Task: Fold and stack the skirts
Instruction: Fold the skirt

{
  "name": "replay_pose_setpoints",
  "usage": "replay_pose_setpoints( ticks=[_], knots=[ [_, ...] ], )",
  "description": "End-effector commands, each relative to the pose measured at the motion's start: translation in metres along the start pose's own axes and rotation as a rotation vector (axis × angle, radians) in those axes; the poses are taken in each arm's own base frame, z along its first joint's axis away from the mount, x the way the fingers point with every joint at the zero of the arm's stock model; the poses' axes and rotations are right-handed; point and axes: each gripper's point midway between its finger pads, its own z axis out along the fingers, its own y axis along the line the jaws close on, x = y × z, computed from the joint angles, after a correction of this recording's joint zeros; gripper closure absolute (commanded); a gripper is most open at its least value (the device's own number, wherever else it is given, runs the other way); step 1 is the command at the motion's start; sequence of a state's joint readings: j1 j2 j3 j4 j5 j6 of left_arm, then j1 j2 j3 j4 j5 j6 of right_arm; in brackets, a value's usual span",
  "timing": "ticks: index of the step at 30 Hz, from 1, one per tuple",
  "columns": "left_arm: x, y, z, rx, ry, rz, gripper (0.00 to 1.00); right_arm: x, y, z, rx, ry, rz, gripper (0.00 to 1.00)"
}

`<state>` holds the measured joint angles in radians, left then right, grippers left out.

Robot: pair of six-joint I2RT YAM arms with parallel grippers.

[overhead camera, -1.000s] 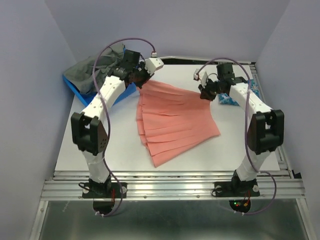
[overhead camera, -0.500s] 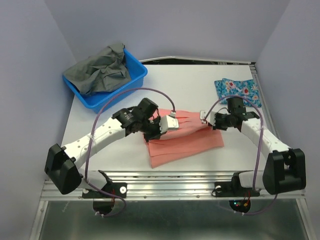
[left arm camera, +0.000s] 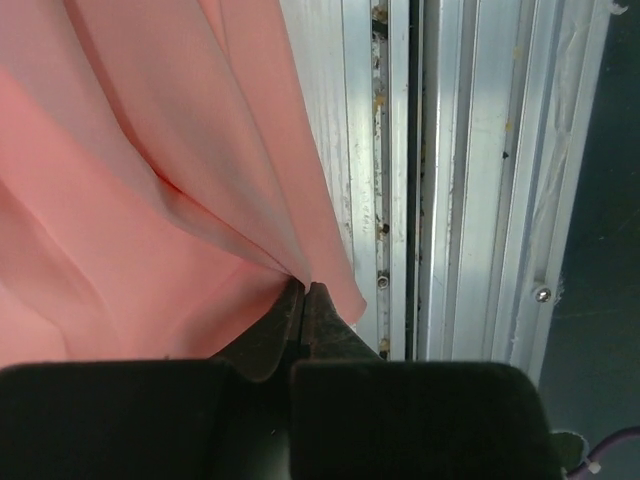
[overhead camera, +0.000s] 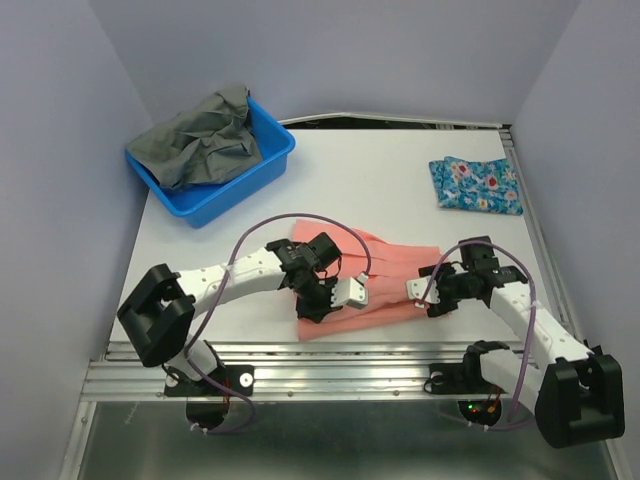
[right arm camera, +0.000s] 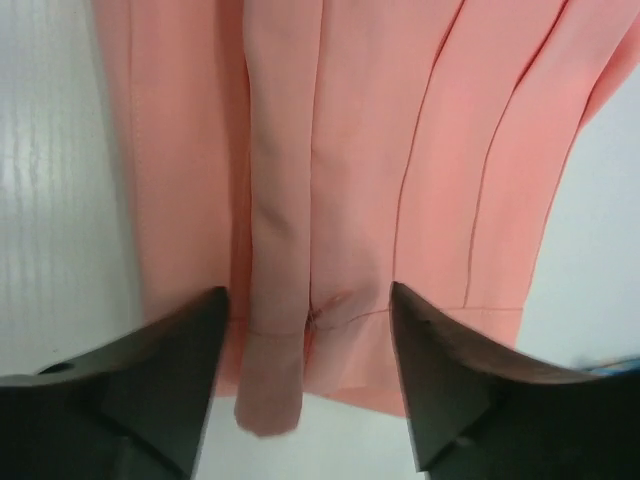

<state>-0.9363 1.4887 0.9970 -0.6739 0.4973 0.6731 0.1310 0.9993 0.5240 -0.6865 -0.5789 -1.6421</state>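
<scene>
Dragged pink skirt (overhead camera: 395, 268) far edge down to near tabletop (overhead camera: 380, 190) edge; first fold in hand. Pinching hem with shut left jaws, right jaws spread, empty. Next: release left, fold again.

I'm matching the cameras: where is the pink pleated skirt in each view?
Top external: pink skirt, lower centre, beside the aluminium rail.
Left wrist: skirt in the left half, pinched in the left gripper.
Right wrist: skirt upper centre, beyond the open right gripper.
Landmark: the rail, top and left wrist only.
</scene>
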Motion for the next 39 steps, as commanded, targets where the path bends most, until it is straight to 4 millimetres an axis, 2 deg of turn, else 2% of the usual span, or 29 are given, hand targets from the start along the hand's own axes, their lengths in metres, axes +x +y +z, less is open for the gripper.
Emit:
replay_pose_setpoints(
  ticks=[1, 2, 3, 4, 5, 6, 7, 8, 10, 11, 14, 15, 16, 17, 18, 20, 23, 24, 26, 28, 29, 30, 31, 32, 33, 34, 35, 37, 39],
  knots=[
    [0.002, 0.006, -0.007, -0.027, 0.030, 0.045, 0.68, -0.022, -0.027, -0.024, 0.063, -0.044, 0.042, 0.09],
    [-0.002, 0.011, -0.016, -0.044, 0.010, 0.045, 0.64, -0.022, -0.025, -0.024, 0.063, -0.044, 0.090, 0.09],
    [-0.002, 0.019, -0.029, -0.068, -0.013, 0.023, 0.57, -0.028, -0.048, -0.036, 0.121, -0.041, 0.096, 0.08],
    [-0.003, 0.023, -0.037, -0.076, -0.026, 0.006, 0.55, -0.030, -0.059, -0.043, 0.146, -0.038, 0.147, 0.08],
    [-0.012, 0.030, -0.048, -0.094, -0.055, 0.003, 0.54, -0.033, -0.069, -0.049, 0.166, -0.039, 0.175, 0.08],
    [-0.013, 0.034, -0.056, -0.099, -0.067, -0.015, 0.54, -0.043, -0.093, -0.066, 0.220, -0.044, 0.178, 0.09],
    [-0.008, 0.040, -0.064, -0.102, -0.072, -0.062, 0.53, -0.043, -0.102, -0.067, 0.220, -0.044, 0.213, 0.11],
    [-0.015, 0.044, -0.072, -0.107, -0.101, -0.071, 0.53, -0.044, -0.111, -0.070, 0.234, -0.046, 0.267, 0.12],
    [-0.015, 0.047, -0.073, -0.111, -0.109, -0.093, 0.52, -0.048, -0.135, -0.076, 0.256, -0.060, 0.314, 0.16],
    [-0.012, 0.050, -0.066, -0.116, -0.108, -0.118, 0.53, -0.041, -0.138, -0.061, 0.215, -0.069, 0.409, 0.22],
    [-0.012, 0.068, -0.049, -0.132, -0.116, -0.191, 0.55, -0.033, -0.161, -0.045, 0.193, -0.085, 0.457, 0.39],
    [-0.009, 0.081, -0.038, -0.145, -0.102, -0.232, 0.59, -0.024, -0.167, -0.029, 0.150, -0.083, 0.514, 0.42],
    [-0.007, 0.085, -0.034, -0.139, -0.095, -0.250, 0.60, -0.016, -0.160, -0.016, 0.109, -0.070, 0.554, 0.45],
    [-0.008, 0.093, -0.033, -0.140, -0.101, -0.280, 0.61, -0.006, -0.164, -0.003, 0.074, -0.054, 0.581, 0.50],
    [-0.001, 0.102, -0.022, -0.138, -0.073, -0.320, 0.63, -0.002, -0.160, 0.002, 0.041, -0.042, 0.606, 0.51],
    [0.005, 0.112, -0.015, -0.123, -0.064, -0.355, 0.65, 0.006, -0.156, 0.011, 0.011, -0.021, 0.624, 0.56],
    [0.022, 0.134, 0.000, -0.138, -0.015, -0.443, 0.69, 0.013, -0.131, 0.027, -0.068, 0.028, 0.631, 0.57],
    [0.019, 0.145, -0.002, -0.154, -0.020, -0.447, 0.70, 0.018, -0.112, 0.032, -0.113, 0.064, 0.630, 0.58],
    [0.033, 0.168, 0.006, -0.182, 0.010, -0.505, 0.75, 0.021, -0.094, 0.036, -0.152, 0.099, 0.636, 0.61],
    [0.026, 0.202, -0.002, -0.242, -0.007, -0.511, 0.78, 0.017, -0.070, 0.042, -0.211, 0.115, 0.639, 0.61],
    [0.025, 0.232, -0.006, -0.291, -0.009, -0.527, 0.79, 0.013, -0.065, 0.041, -0.215, 0.122, 0.647, 0.61],
    [0.023, 0.248, -0.010, -0.312, -0.011, -0.529, 0.80, 0.006, -0.059, 0.043, -0.233, 0.126, 0.647, 0.62],
    [0.035, 0.261, 0.000, -0.301, 0.017, -0.564, 0.81, 0.004, -0.052, 0.044, -0.246, 0.135, 0.657, 0.61],
    [0.031, 0.275, -0.001, -0.321, 0.016, -0.559, 0.83, 0.000, -0.050, 0.046, -0.254, 0.136, 0.663, 0.61],
    [0.011, 0.308, -0.025, -0.399, -0.038, -0.534, 0.83, -0.006, -0.047, 0.046, -0.258, 0.140, 0.692, 0.61],
    [0.020, 0.317, -0.011, -0.377, -0.004, -0.560, 0.83, -0.015, -0.046, 0.050, -0.264, 0.139, 0.688, 0.61],
    [-0.004, 0.344, -0.038, -0.441, -0.075, -0.529, 0.83, -0.020, -0.049, 0.052, -0.251, 0.135, 0.715, 0.61],
    [-0.016, 0.357, -0.051, -0.451, -0.131, -0.529, 0.82, -0.034, -0.051, 0.059, -0.251, 0.122, 0.737, 0.61],
    [-0.032, 0.361, -0.075, -0.444, -0.255, -0.558, 0.76, -0.042, -0.068, 0.066, -0.195, 0.107, 0.822, 0.60]
  ],
)
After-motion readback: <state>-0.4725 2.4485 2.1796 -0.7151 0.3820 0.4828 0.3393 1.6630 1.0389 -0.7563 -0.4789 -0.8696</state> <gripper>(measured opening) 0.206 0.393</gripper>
